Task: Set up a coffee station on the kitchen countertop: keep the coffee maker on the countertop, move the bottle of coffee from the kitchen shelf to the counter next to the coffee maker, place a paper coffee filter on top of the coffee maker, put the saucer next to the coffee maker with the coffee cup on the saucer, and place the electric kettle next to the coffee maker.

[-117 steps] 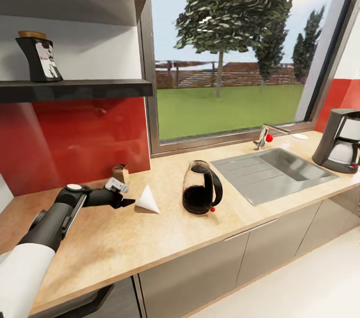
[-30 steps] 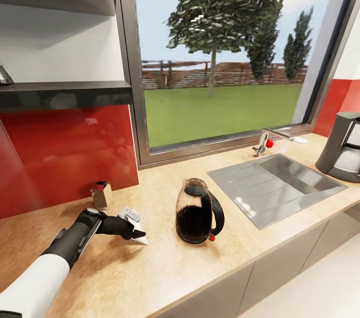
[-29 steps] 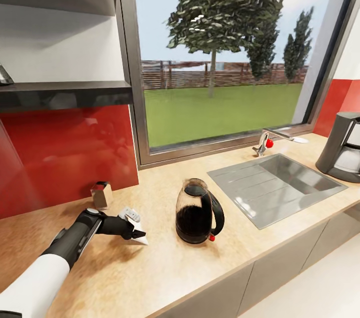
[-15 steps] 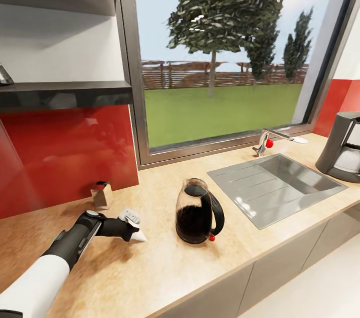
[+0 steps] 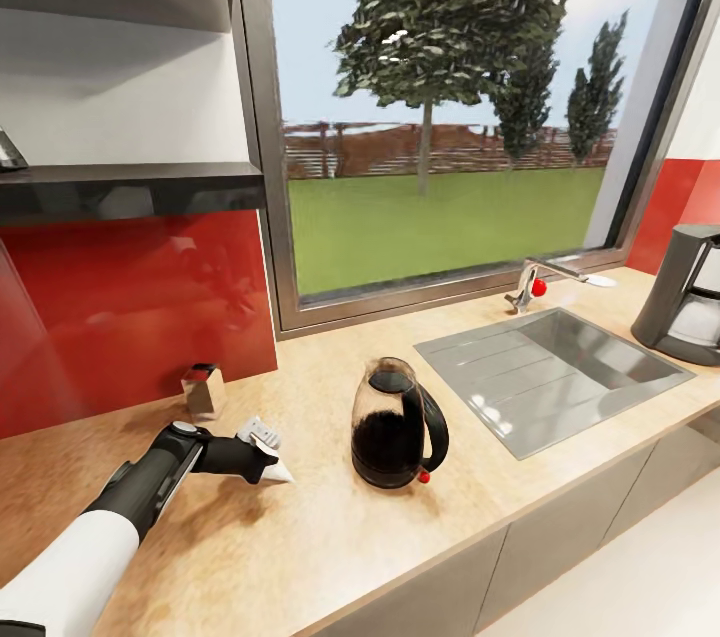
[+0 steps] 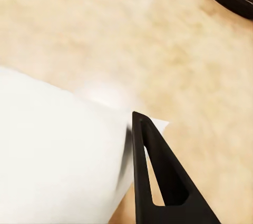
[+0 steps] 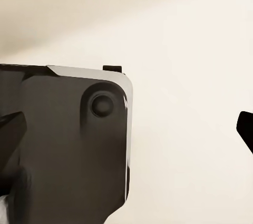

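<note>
Countertop (image 5: 330, 537): left end effector (image 5: 268, 462) half-hides filter (image 5: 281, 472), grip apparently closed.

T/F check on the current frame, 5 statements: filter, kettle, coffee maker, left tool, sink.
1. The left tool is at the paper coffee filter on the kitchen countertop. True.
2. The electric kettle lies tipped over. False: it stands upright.
3. The coffee maker stands past the sink, away from the kettle. True.
4. The filter already sits on the coffee maker. False: it is down on the countertop near the kettle.
5. The kettle is inside the sink. False: it stands on the countertop beside it.
</note>
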`<state>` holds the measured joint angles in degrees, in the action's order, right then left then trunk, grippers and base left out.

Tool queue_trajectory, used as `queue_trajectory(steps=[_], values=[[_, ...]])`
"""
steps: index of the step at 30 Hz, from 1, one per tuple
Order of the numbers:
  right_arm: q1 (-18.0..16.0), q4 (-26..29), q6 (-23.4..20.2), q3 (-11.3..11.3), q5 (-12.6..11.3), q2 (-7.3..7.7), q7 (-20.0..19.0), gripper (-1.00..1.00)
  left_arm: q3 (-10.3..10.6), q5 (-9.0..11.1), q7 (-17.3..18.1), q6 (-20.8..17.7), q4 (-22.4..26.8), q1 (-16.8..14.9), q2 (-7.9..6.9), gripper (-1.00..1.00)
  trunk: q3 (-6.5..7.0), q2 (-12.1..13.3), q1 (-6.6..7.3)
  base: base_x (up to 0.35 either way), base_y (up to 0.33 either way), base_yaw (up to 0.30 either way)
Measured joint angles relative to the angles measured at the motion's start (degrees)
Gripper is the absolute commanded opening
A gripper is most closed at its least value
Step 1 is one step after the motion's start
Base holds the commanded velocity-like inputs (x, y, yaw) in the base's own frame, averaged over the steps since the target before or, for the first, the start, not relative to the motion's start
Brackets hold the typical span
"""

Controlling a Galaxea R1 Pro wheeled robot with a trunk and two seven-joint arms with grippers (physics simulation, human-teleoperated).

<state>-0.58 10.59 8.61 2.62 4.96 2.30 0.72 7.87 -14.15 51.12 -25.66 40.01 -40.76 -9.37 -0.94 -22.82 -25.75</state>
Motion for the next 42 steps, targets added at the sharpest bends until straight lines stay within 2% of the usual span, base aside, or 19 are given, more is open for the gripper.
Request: queue_trajectory(steps=[24, 27, 34, 42], values=[[0.0, 0.02, 0.0, 0.0, -0.03, 0.0, 0.0, 1.0, -0.13, -0.02, 0.34, -0.66, 1.31, -0.48, -0.1, -1.0, 0.0, 0.01, 0.0, 0.0, 0.0, 0.0], [0.0, 0.07, 0.0, 0.0, -0.09, 0.0, -0.06, 1.0, -0.2, 0.06, 0.73, -1.56, 3.22, -0.94, -0.05, -1.0, 0.0, 0.01, 0.0, 0.0, 0.0, 0.0], [0.0, 0.07, 0.0, 0.0, -0.11, 0.0, -0.08, 1.0, -0.14, 0.22, 0.81, -7.73, 11.08, -0.98, -0.2, -1.0, 0.0, 0.01, -0.03, -0.186, 0.0, 0.0], [0.0, 0.09, 0.04, 0.0, -0.11, -0.07, -0.02, 1.0, -0.1, -0.21, 0.88, -8.51, 13.37, -0.9, -0.65, -1.0, 0.0, 0.01, -0.04, -0.331, 0.0, 0.0]])
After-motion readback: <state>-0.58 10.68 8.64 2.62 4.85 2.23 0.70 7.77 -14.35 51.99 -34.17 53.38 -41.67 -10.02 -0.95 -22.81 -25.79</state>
